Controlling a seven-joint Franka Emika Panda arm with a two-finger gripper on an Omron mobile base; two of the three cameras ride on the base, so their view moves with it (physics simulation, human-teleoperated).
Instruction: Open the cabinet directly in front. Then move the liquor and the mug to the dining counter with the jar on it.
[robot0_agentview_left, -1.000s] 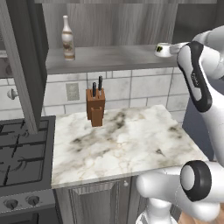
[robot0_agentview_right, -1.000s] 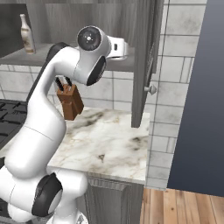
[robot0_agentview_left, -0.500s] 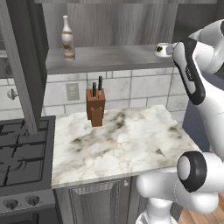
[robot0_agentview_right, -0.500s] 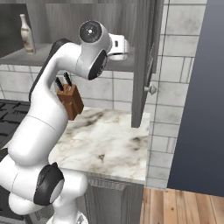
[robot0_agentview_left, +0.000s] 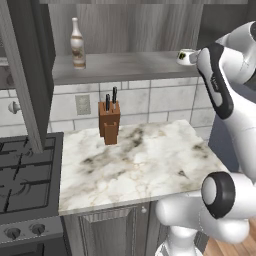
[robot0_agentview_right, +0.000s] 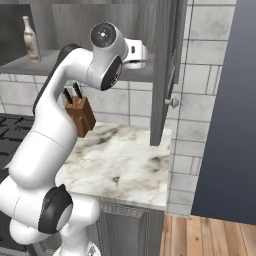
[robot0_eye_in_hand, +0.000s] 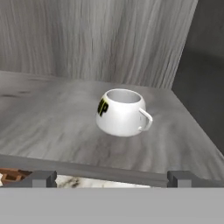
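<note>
The gripper (robot0_eye_in_hand: 107, 177) stands wide apart and empty, level with the front edge of the cabinet (robot0_eye_in_hand: 65, 131) shelf, and the mug (robot0_eye_in_hand: 122, 112) sits upright straight ahead of it, a little way in. To take it well, I would push straight in until the fingers straddle the round body, keeping clear of the handle, which juts to the hand's right. The mug is white, squat and rounded, with a dark, yellow-green mark on the hand's left; the liquor (robot0_agentview_left: 77, 44) stands well off along the same shelf.
</note>
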